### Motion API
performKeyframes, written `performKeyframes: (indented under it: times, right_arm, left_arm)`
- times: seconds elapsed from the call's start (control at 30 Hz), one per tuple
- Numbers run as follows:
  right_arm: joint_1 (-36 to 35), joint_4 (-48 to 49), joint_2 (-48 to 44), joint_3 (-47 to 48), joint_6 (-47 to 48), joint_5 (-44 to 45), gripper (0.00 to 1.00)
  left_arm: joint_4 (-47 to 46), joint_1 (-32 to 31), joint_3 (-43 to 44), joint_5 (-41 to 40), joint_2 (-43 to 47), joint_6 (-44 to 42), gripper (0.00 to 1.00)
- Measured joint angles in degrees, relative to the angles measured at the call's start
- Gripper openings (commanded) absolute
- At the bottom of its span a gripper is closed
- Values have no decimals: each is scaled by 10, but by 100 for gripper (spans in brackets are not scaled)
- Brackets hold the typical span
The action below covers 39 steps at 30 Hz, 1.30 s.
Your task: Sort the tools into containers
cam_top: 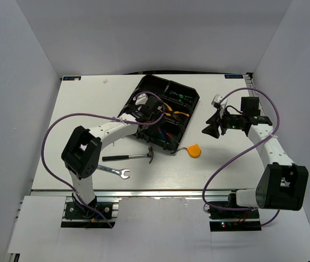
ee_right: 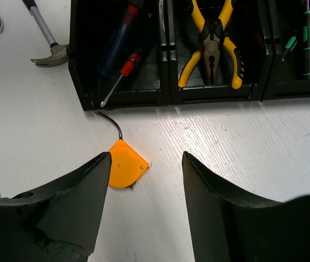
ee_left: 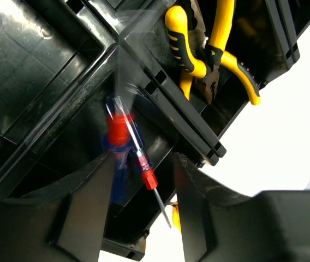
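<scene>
Left gripper (ee_left: 144, 161) hangs spread above the tray (ee_right: 215, 97) compartment holding the red screwdriver (ee_left: 125, 131) and blue screwdriver (ee_left: 119, 183); that grasp is not yet done. Right gripper (ee_right: 145, 156), fingers apart and empty, hovers near the tape measure (ee_right: 125, 170) on the table (ee_right: 253, 153). The next move calls for the left gripper to close on the red screwdriver.

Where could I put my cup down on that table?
Barest: the white tabletop left of the black plastic organizer tray, beyond the left arm. Also the near strip between the silver wrench and the right arm's base. Crowded: by the tray's near corner, with the black-handled hammer and orange tape measure.
</scene>
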State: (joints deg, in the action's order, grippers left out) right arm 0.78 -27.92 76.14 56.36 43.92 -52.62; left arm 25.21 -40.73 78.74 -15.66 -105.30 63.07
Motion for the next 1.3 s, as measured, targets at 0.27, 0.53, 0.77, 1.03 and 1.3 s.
performKeyframes:
  times: [0.27,0.53,0.77,1.03,1.3]
  right_arm:
    - [0,0,0,0,0,0,61]
    - [0,-3,0,0,3,0,62]
    - [-1,-5,3,1,5,-1,62]
    - [-5,-7,19,20,2,-3,62]
    - [-22,-7,19,21,2,-1,62]
  left_arm:
    - [-1,0,-1,0,31,-36,62]
    - [-41,24,-99,4,181,-182,61]
    - [-46,214,-192,72,331,-271,70]
    - [-38,355,-191,206,247,-336,81]
    - [-10,379,-139,238,92,-388,78]
